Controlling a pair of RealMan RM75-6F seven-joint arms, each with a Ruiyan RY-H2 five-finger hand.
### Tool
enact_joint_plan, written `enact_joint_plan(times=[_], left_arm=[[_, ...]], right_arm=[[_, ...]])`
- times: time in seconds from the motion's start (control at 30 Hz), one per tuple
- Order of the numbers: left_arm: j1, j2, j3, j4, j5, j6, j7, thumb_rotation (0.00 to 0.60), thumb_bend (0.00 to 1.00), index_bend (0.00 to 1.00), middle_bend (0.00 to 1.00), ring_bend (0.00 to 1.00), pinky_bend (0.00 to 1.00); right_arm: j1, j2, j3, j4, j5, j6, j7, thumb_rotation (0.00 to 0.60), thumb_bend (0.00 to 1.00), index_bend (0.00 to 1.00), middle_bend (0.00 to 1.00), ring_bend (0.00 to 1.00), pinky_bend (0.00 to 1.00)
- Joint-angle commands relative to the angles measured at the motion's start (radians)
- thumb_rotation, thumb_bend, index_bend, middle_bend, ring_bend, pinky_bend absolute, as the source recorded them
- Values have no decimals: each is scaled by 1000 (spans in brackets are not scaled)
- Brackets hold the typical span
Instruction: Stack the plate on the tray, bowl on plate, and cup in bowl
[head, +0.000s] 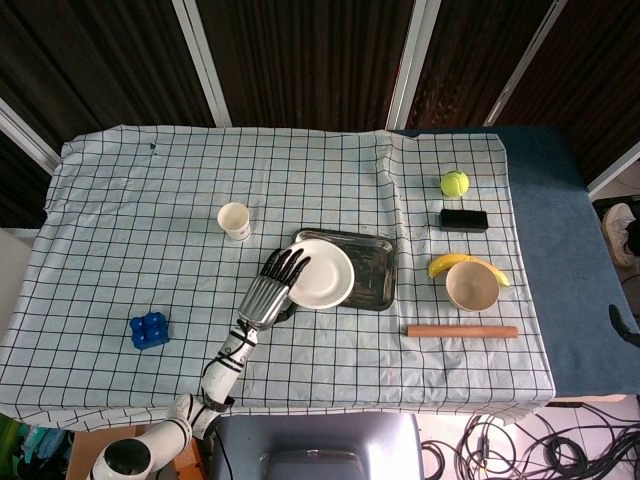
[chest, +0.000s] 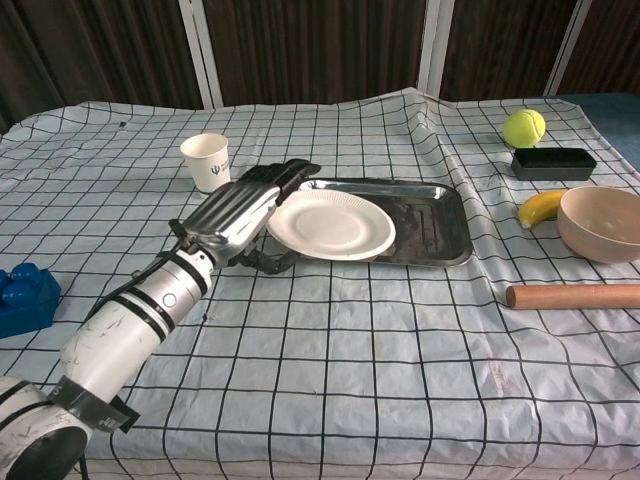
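The white plate (head: 322, 273) (chest: 332, 224) lies flat on the left part of the metal tray (head: 375, 270) (chest: 430, 220), overhanging its left rim. My left hand (head: 275, 290) (chest: 240, 210) lies at the plate's left edge with its fingers stretched out along the rim and nothing in its grasp. The paper cup (head: 234, 220) (chest: 206, 161) stands upright behind and left of the hand. The beige bowl (head: 472, 285) (chest: 600, 222) sits upright to the right of the tray. Part of my right hand shows at the right edge of the head view.
A banana (head: 445, 262) (chest: 540, 207) lies against the bowl, a wooden rolling pin (head: 460, 330) (chest: 570, 295) in front of it. A tennis ball (head: 454, 183) and a black box (head: 463, 219) sit at the far right, a blue brick (head: 148, 330) at the near left.
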Motion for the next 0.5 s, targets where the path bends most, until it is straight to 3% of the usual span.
enact_joint_plan(times=[0.03,0.23,0.37,0.5], left_arm=[[9,43,-11,-83,-18,-4,133,600,335,0,0,0,0],[49,161,-24,-306,-55,-7,399,600,315,0,0,0,0],[56,180,-24,-343,-61,-10,429,600,295,0,0,0,0],[97,261,-11,-475,-75,7,539,600,284,0,0,0,0]], right_arm=[[5,-4,-6,-7,-10,-8,-19,600,241,0,0,0,0],[9,-6,-11,-11,-19,-20,-37,600,241,0,0,0,0],[10,-6,-13,-11,-21,-23,-39,600,242,0,0,0,0],[14,-7,-20,-14,-32,-30,-57,600,241,0,0,0,0]])
